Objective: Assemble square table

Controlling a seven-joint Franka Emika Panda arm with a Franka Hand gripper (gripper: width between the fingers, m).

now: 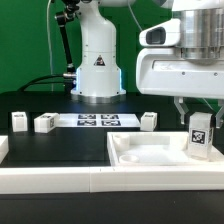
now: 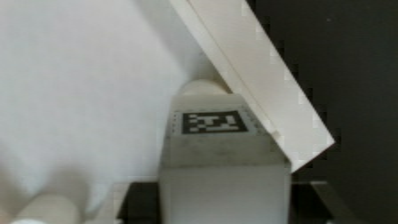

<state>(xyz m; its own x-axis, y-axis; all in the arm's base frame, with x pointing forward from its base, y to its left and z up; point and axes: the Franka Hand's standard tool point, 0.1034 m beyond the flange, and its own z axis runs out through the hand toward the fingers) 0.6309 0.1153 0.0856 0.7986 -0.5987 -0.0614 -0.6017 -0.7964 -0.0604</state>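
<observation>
The square table's white tray-like top [image 1: 150, 157] lies at the front of the exterior view's right, rim up. My gripper [image 1: 200, 122] hangs over its right part, shut on a white tagged leg [image 1: 200, 135] held upright, its lower end down at the tray. In the wrist view the leg [image 2: 222, 160] fills the gap between my dark fingers [image 2: 135, 203]. Its tag faces the camera, and its far end sits close to the top's raised rim [image 2: 249, 60]. Three more legs [image 1: 18, 121], [image 1: 45, 123], [image 1: 148, 120] lie on the black surface.
The marker board [image 1: 95, 120] lies flat between the loose legs. A long white rail [image 1: 55, 180] edges the black surface at the front. The arm's white base [image 1: 97, 65] stands behind the board. A rounded bump [image 2: 43, 206] rises from the top's floor.
</observation>
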